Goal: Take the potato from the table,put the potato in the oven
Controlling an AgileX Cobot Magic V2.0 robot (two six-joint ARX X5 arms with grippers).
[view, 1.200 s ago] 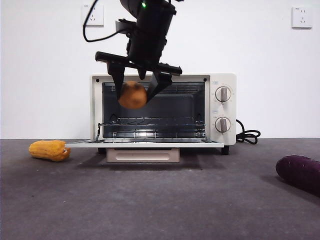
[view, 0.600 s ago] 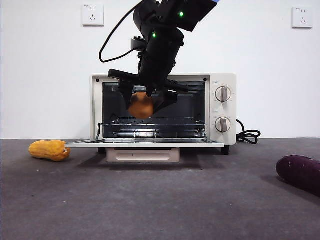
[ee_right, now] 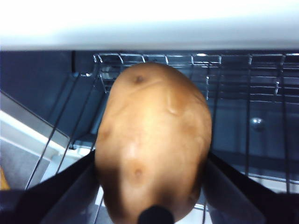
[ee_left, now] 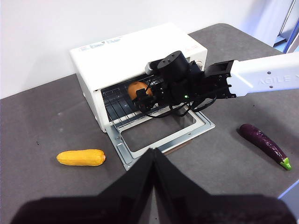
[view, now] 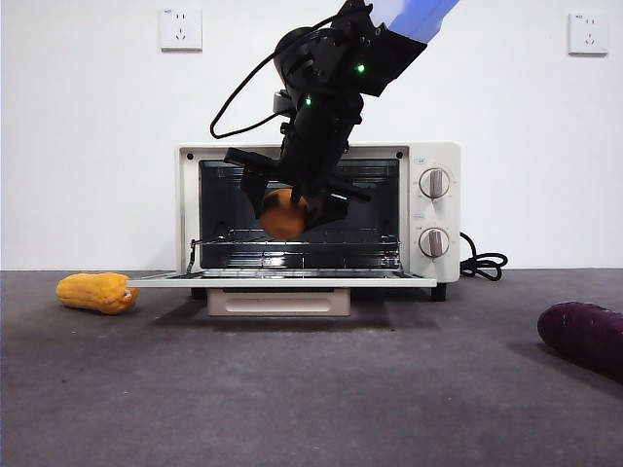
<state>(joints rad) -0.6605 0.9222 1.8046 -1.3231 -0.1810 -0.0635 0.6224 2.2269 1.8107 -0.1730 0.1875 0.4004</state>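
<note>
The right gripper (view: 292,199) is clamped on the potato (view: 284,214), holding it in the oven (view: 428,209) mouth, above the wire rack (view: 292,255) and not yet resting on it; in the right wrist view the potato (ee_right: 152,140) fills the space between the two black jaws with the rack bars behind. The main risk, as a judgement, is a drop from too high: released here, the roundish potato could bounce on the bars and roll forward onto the open door (view: 282,279) or off it to the tabletop (view: 311,389). The gripper could also knock the top edge of the oven opening, since the arm enters at a steep tilt, and a shove could slide the light oven back. The smooth skin may slip if the jaws ease unevenly. The left gripper (ee_left: 154,156) waits high and near, its jaws pressed together and holding nothing, well apart from the work. The tabletop is dark grey, matte and slightly mottled, so it should give fair friction. On it lie a yellow squash (view: 95,292) to the left of the oven and an eggplant (view: 584,336) near and to the right, both well clear. Behind is a plain white wall with two sockets (view: 181,29), and the oven's black cord (view: 482,263) coils at its right.
</note>
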